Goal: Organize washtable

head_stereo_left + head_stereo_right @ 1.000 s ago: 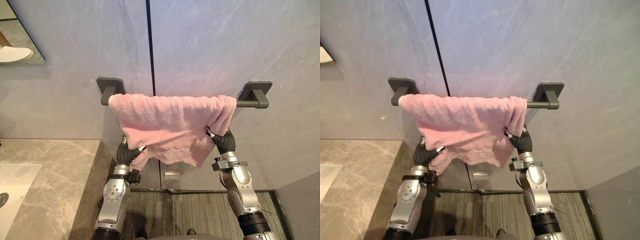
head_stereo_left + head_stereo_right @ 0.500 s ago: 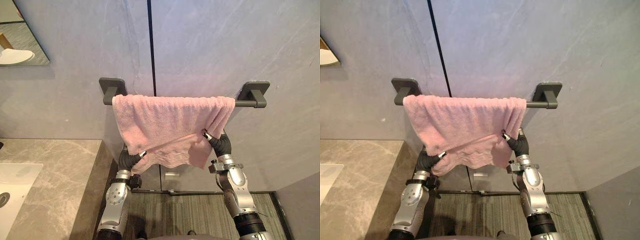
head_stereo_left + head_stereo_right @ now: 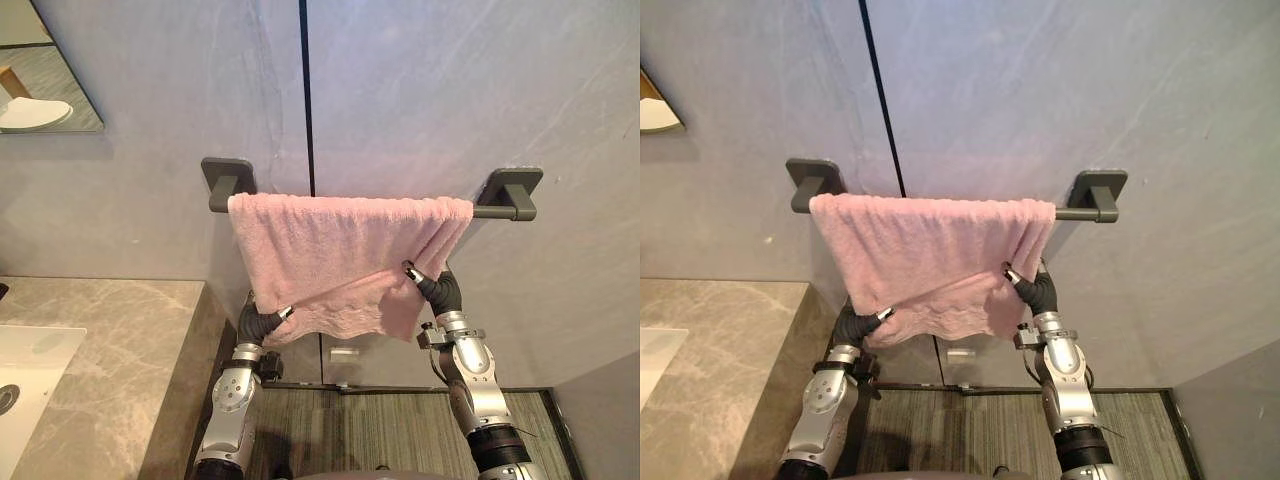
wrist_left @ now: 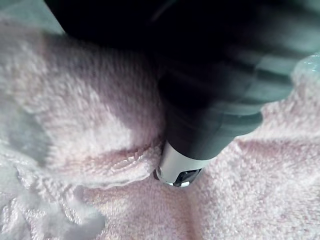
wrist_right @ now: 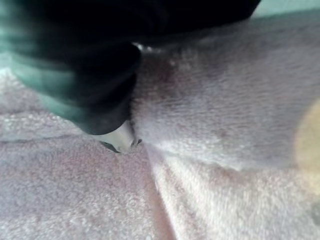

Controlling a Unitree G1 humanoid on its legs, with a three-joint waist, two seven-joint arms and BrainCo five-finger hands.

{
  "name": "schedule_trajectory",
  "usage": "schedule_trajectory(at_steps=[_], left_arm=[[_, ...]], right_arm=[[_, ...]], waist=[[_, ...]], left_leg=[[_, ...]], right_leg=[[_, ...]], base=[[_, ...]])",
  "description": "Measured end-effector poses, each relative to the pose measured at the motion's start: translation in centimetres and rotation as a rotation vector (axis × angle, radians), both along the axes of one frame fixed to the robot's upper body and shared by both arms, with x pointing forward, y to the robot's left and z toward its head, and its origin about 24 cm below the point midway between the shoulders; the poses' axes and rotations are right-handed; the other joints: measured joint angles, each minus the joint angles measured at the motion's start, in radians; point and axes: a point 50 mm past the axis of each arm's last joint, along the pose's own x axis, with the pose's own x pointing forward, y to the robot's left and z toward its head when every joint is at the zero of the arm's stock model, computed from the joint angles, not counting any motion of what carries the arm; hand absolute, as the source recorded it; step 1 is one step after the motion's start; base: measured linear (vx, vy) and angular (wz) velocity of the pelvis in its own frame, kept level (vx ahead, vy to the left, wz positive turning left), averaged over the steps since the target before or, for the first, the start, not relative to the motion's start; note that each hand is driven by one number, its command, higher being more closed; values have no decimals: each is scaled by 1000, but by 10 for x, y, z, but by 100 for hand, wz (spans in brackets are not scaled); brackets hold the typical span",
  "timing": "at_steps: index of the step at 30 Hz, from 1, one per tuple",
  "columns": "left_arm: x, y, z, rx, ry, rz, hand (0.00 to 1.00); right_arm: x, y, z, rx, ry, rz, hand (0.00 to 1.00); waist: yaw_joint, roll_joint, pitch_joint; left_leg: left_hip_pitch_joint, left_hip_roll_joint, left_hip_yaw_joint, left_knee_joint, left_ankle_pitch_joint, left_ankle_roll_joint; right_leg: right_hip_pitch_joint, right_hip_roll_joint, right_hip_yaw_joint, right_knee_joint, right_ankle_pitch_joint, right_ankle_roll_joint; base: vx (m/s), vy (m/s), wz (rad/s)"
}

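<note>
Pink towel [image 3: 340, 255], just one, is hanging spread over the single dark wall bar [image 3: 490, 212]. Two hands are touching its lower edge, the left hand [image 3: 262, 322] at one corner and the right hand [image 3: 432, 288] at the other; both are grasping it.

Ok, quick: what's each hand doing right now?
Left hand: shut, pinching the pink towel at its lower edge.
Right hand: shut, pinching the same towel's right side.
</note>
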Motion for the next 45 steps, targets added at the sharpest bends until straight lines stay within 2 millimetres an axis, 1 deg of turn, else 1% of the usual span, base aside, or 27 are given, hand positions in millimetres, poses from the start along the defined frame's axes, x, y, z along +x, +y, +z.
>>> schedule_trajectory(at_steps=[2,4,7,13,19,21,24,26,27,28,29,31,32,34,35,36,37,38,40,41,42,43,44,45], left_arm=[[-3,11,-2,6,10,56,0],[-5,20,-3,26,20,79,0],[-5,25,-3,49,28,77,0],[-9,25,4,49,-2,74,0],[-11,27,3,31,5,84,0],[-13,29,1,30,12,96,0],[-21,42,3,-7,4,174,0],[-26,58,14,-33,-44,259,0],[-27,63,18,-35,-60,282,0],[-31,72,26,-41,-100,335,0],[-32,76,30,-49,-119,358,0],[-37,88,47,-70,-200,431,0],[-38,89,49,-75,-215,441,0],[-41,93,69,-83,-306,467,0],[-42,93,75,-80,-336,468,0],[-45,93,91,-75,-420,469,0],[-47,92,101,-71,-468,470,0],[-51,90,117,-60,-552,468,0],[-58,88,140,-45,-672,459,0],[-60,86,146,-41,-703,452,0],[-65,82,160,-45,-782,426,0],[-69,77,169,-60,-838,399,0],[-72,71,178,-78,-885,362,0],[-73,68,182,-99,-910,330,0]], right_arm=[[-8,-9,-18,1,94,-54,0],[-12,-16,-25,-4,137,-91,0],[-14,-20,-26,-18,145,-102,0],[-20,-26,-30,-24,162,-135,0],[-25,-32,-33,-43,176,-175,0],[-31,-38,-30,-43,167,-203,0],[-39,-60,-20,-46,125,-304,0],[-45,-81,-10,-48,87,-417,0],[-46,-86,-7,-49,75,-442,0],[-51,-96,0,-55,44,-494,0],[-53,-100,4,-58,30,-518,0],[-63,-116,20,-77,-35,-605,0],[-64,-118,23,-80,-48,-617,0],[-68,-124,41,-93,-126,-663,0],[-69,-124,46,-96,-147,-669,0],[-70,-124,61,-106,-214,-678,0],[-72,-124,70,-112,-257,-684,0],[-74,-121,87,-123,-340,-681,0],[-77,-115,113,-133,-481,-656,0],[-78,-112,121,-131,-523,-646,0],[-80,-103,141,-110,-644,-604,0],[-80,-94,155,-93,-728,-549,0],[-81,-85,167,-69,-803,-490,0],[-83,-79,172,-49,-843,-445,0]], waist=[[1,0,0],[0,0,0],[-3,0,0],[-3,-1,0],[-3,-1,1],[-2,-1,1],[-1,-1,1],[-1,-1,1],[-1,0,1],[-1,1,2],[-1,1,2],[-1,1,2],[-2,2,2],[-3,4,4],[-3,5,4],[-5,7,4],[-6,8,4],[-6,10,3],[-8,12,1],[-8,13,1],[-9,15,0],[-11,15,0],[-12,15,0],[-12,15,0]], left_leg=[[-3,0,1,0,0,0],[-9,0,3,1,0,0],[-12,-1,4,1,0,0],[-12,-1,3,1,0,0],[-9,-1,2,1,0,0],[-9,-1,4,1,0,0],[-10,-2,7,1,0,0],[-5,-1,13,1,0,0],[-3,-1,15,1,-1,0],[0,-1,17,1,-1,0],[1,-1,18,1,-1,0],[7,-1,18,1,-1,0],[8,-1,18,1,-1,0],[22,-1,21,1,-6,-1],[23,-1,21,1,-7,-1],[23,-1,22,1,-10,-4],[23,-1,23,1,-10,-4],[23,-1,24,1,-8,-1],[24,-1,26,1,-8,-1],[24,-1,27,2,-8,-1],[24,-1,29,2,-8,-1],[24,-1,30,2,-8,-1],[24,-1,30,2,-8,-1],[24,-1,30,2,-8,-1]], right_leg=[[0,0,1,-8,5,0],[0,0,1,-16,11,0],[0,0,1,-16,12,1],[0,-1,-1,-16,14,2],[-1,-1,0,-16,15,2],[0,-1,4,-17,15,2],[0,-1,7,-16,15,2],[1,-1,13,-14,15,2],[1,-1,15,-13,15,2],[3,-1,18,-12,15,2],[4,-1,18,-12,15,2],[9,-1,18,-11,14,2],[10,-1,19,-11,14,2],[16,-1,21,-12,13,3],[16,-1,22,-12,13,3],[16,-1,23,-12,13,3],[15,-1,24,-12,13,3],[15,-1,24,-13,13,3],[16,-1,25,-13,13,3],[16,-1,26,-13,13,3],[16,-1,27,-13,13,3],[17,-1,28,-12,13,3],[17,-1,28,-12,13,3],[17,-1,28,-12,13,3]], base=[[0,0,0],[0,0,0],[5,-1,-1],[-6,-1,0],[-13,-2,0],[3,-2,-2],[0,-3,-4],[-15,-2,-6],[-9,-1,-8],[0,0,-5],[0,0,0],[0,0,0],[0,0,0],[-36,0,-4],[-40,0,-4],[0,0,0],[0,0,0],[0,0,0],[0,0,0],[20,-3,-4],[21,-3,-4],[0,0,0],[0,0,0],[0,0,0]])
